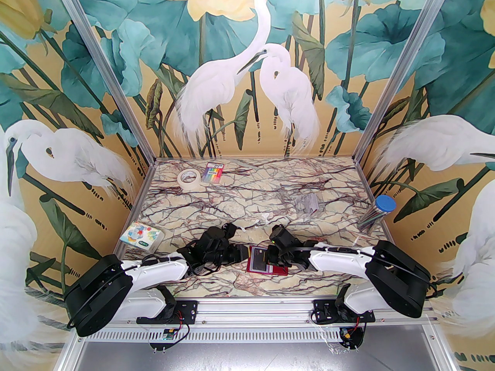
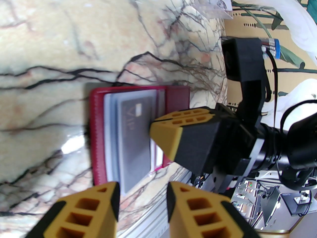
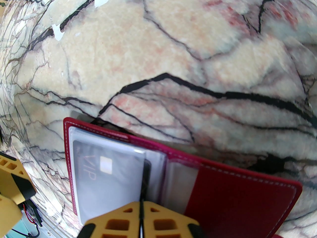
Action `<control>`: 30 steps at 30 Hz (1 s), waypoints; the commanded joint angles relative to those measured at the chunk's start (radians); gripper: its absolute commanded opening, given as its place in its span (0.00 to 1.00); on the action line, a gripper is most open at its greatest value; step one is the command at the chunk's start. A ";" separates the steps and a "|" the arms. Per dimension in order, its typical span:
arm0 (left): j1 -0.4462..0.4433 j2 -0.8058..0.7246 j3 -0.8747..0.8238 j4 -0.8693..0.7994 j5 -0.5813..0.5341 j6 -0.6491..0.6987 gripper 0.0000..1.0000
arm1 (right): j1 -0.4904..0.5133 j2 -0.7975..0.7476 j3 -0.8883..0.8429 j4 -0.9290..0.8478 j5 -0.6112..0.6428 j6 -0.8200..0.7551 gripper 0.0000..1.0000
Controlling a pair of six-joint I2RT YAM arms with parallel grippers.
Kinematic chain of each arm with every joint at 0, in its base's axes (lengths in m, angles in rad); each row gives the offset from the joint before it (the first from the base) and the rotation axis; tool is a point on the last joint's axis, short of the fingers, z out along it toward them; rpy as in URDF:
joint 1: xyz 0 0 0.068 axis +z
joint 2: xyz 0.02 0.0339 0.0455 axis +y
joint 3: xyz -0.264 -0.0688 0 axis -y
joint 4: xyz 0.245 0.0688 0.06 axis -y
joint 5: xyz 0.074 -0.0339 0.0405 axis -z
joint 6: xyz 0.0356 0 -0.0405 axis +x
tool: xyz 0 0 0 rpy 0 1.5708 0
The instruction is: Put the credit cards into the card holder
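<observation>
The left arm (image 1: 154, 271) and right arm (image 1: 340, 259) have glossy white shells, bulky round black joint housings and thin black cables. The left pincer (image 2: 143, 194) and right pincer (image 3: 141, 207) carry ochre-yellow fingers (image 2: 84, 207) with square hollows and black edges.

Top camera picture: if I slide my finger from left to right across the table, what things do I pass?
small printed packet → roll of tape → rainbow-striped packet → red card holder → clear plastic case → clear tube with a blue lid
</observation>
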 commanded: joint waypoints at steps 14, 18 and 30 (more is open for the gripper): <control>-0.046 0.159 0.071 0.014 0.006 0.030 0.37 | 0.004 0.040 -0.018 -0.026 -0.018 0.001 0.08; -0.048 0.167 0.072 0.023 0.011 0.027 0.37 | 0.004 0.047 -0.015 -0.023 -0.019 0.000 0.08; -0.061 0.184 0.088 0.013 0.012 0.035 0.36 | 0.004 0.043 -0.018 -0.027 -0.021 -0.003 0.08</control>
